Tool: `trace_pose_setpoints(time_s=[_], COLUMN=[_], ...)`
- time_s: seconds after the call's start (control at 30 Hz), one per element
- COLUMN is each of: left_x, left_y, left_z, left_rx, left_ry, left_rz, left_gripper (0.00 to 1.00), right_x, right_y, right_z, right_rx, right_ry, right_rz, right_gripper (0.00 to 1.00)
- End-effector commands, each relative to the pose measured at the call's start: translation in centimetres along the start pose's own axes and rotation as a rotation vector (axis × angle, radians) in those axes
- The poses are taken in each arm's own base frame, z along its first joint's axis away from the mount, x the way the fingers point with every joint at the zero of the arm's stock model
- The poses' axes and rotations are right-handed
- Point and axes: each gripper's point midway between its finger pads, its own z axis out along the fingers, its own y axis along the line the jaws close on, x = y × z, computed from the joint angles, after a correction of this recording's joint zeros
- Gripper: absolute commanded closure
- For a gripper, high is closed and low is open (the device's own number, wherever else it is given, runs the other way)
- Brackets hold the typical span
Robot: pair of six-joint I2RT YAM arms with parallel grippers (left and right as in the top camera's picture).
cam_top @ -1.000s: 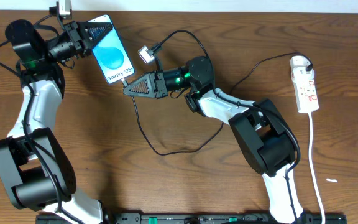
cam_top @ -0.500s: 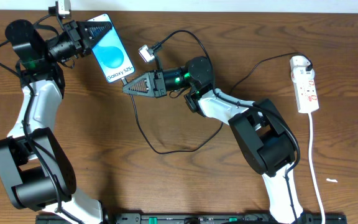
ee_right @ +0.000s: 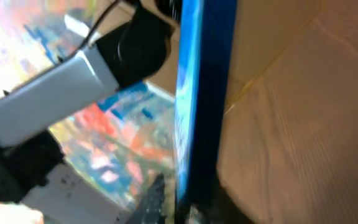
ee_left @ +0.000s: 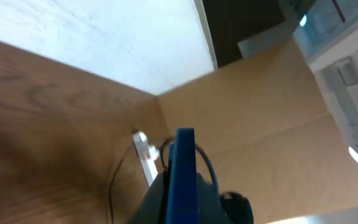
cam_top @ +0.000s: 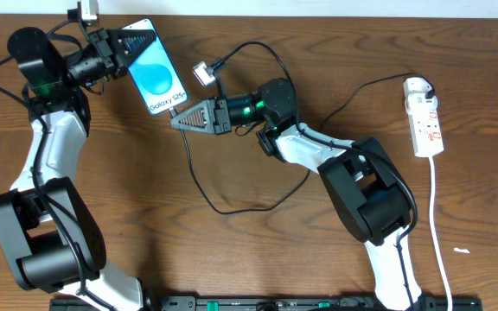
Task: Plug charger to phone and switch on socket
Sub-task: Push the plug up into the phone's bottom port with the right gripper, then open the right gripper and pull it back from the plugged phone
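Observation:
The phone [cam_top: 156,76], blue screen up, is held tilted off the table at the far left by my left gripper [cam_top: 132,45], which is shut on its top end. In the left wrist view the phone [ee_left: 183,168] stands edge-on between the fingers [ee_left: 182,208]. My right gripper [cam_top: 178,122] is just opening, its tip touching the phone's bottom edge. The charger's black cable [cam_top: 199,186] leaves that tip, and the plug itself shows at the phone's bottom edge. In the right wrist view the phone's edge [ee_right: 197,93] fills the middle, right at the jaws [ee_right: 185,208]. The socket [cam_top: 427,117] lies at the far right.
The black cable loops across the table's middle and runs to a white plug [cam_top: 418,86] at the socket's top end. My right gripper's small white wrist camera is just right of the phone. The socket's white cord [cam_top: 439,233] trails toward the front edge.
My right gripper has edged slightly up toward the phone's bottom edge. The left arm and the phone have not moved.

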Motion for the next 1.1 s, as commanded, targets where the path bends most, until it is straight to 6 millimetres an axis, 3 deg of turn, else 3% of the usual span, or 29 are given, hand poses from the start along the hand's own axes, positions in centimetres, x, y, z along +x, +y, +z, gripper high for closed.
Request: trace_pose_setpoints(time_s=[0.0,0.5,0.53,0.57,0.67,0.9,1.07], left_x=[1.0,-0.2,-0.3,-0.6,-1.0,-1.4,-1.4], left_y=[-2.0,-1.4,-1.4,-1.3,-1.0,-0.3,-0.3], left_z=[0.4,-1.3,-1.4,-2.0,-3.0,-5.0,-5.6], left_rx=[0.037,0.015,0.013,0.007,-0.002,-0.019,-0.018], left_ry=[0.060,0.015,0.011,0.000,-0.015,-0.034,-0.032], left_rz=[0.046,0.060,0.060,0.061,0.055,0.014,0.011], left_gripper=[0.93,0.93,0.93,0.92,0.92,0.92,0.93], right_x=[-1.6,-1.3,-1.2,-1.2,-1.3,-1.4,-1.0], right_y=[0.6,0.7,0.7,0.7,0.6,0.0,-2.8], right_z=[0.0,-0.1,-0.1,-0.2,-0.5,-1.3,-2.0], right_rx=[0.005,-0.001,-0.001,-0.001,0.002,0.021,0.100], right_ry=[-0.065,-0.045,-0.043,-0.037,-0.034,-0.027,-0.017], right_rz=[-0.055,-0.062,-0.068,-0.079,-0.084,-0.104,-0.010], right_gripper=[0.67,0.36,0.32,0.13,0.01,0.01,0.01])
